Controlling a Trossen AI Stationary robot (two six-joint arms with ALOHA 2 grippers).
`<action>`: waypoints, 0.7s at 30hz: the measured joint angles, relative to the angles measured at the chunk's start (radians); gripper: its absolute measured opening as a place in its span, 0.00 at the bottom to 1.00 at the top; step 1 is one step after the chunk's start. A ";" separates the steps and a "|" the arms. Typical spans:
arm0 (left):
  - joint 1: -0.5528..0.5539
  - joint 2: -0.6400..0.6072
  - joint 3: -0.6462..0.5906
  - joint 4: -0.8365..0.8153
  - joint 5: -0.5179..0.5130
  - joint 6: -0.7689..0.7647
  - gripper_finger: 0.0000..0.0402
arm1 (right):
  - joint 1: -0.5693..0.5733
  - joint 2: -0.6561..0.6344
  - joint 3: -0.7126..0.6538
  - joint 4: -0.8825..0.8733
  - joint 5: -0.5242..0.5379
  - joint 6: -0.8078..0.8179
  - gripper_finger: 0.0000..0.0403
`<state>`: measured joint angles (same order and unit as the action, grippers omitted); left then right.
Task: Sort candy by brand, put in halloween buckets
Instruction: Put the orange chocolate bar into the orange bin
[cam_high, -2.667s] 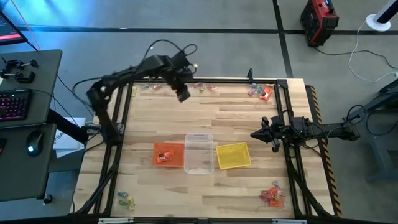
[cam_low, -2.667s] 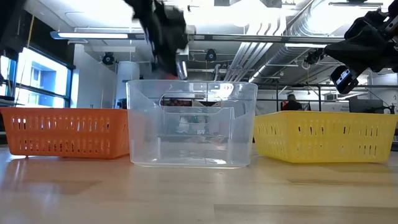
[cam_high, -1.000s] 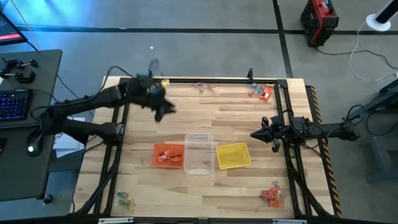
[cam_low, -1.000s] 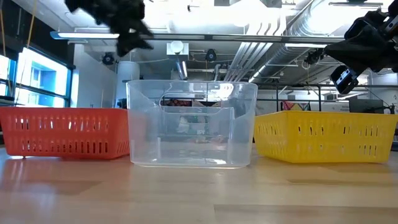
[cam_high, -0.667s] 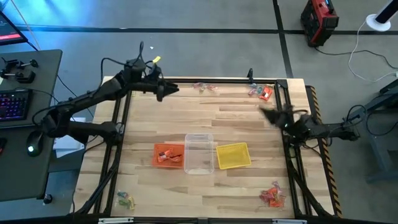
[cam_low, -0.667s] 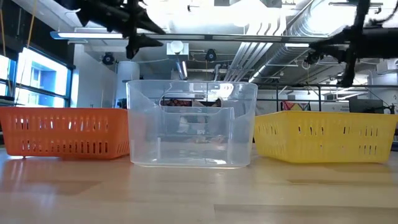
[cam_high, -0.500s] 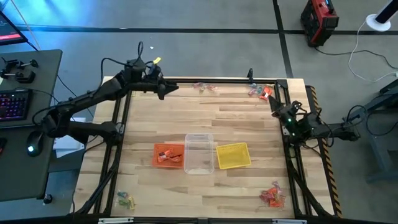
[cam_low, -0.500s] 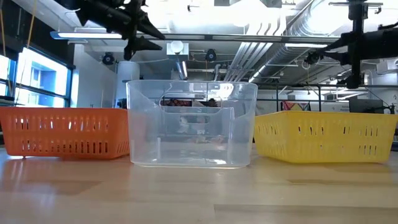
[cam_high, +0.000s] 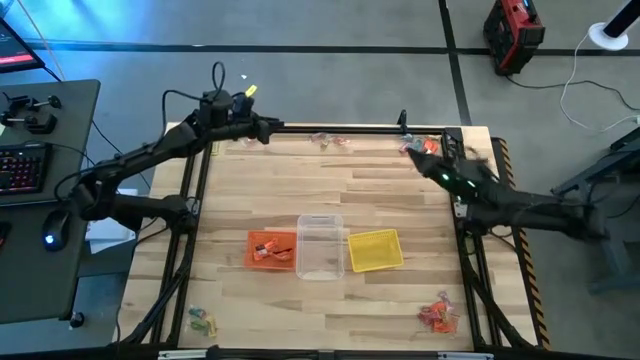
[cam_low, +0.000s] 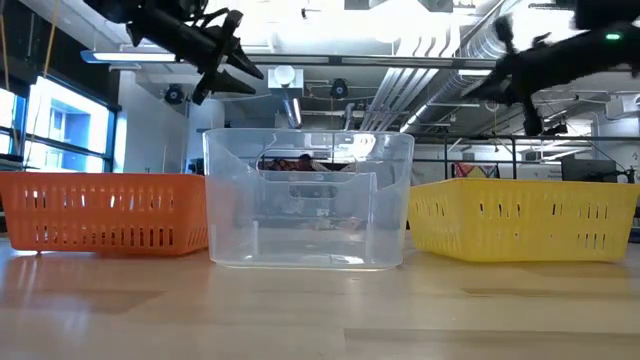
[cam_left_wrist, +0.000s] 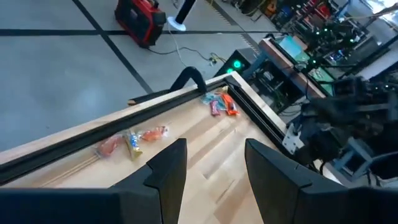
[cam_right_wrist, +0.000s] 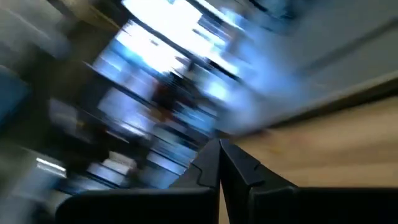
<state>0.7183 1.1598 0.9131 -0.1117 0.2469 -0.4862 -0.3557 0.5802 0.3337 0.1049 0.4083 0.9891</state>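
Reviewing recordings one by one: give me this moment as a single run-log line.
left gripper: open, empty, far table edge | right gripper: shut, near far-right candy | orange bucket: some candy inside

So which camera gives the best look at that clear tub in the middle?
The low view: the clear tub fills the centre, its walls seen side-on. The high view shows it small from above. Neither wrist view shows it.

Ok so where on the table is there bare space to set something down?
The wide wood band between the far rail and the three tubs, orange tub, clear tub and yellow tub, is bare. So is the near strip in front of them. Candy piles crowd the corners.
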 joint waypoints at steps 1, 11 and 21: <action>0.006 0.005 0.000 0.002 0.011 0.001 0.38 | -0.045 0.057 0.053 -0.096 -0.031 -0.001 0.00; 0.030 0.010 0.000 -0.149 0.075 0.135 0.38 | -0.344 0.468 0.449 -0.632 -0.015 -0.340 0.00; 0.029 0.010 0.000 -0.206 0.076 0.221 0.38 | -0.515 0.786 0.523 -0.906 -0.050 -0.233 0.28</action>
<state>0.7475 1.1694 0.9131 -0.3176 0.3233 -0.2655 -0.8708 1.3662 0.8570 -0.8011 0.3580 0.7563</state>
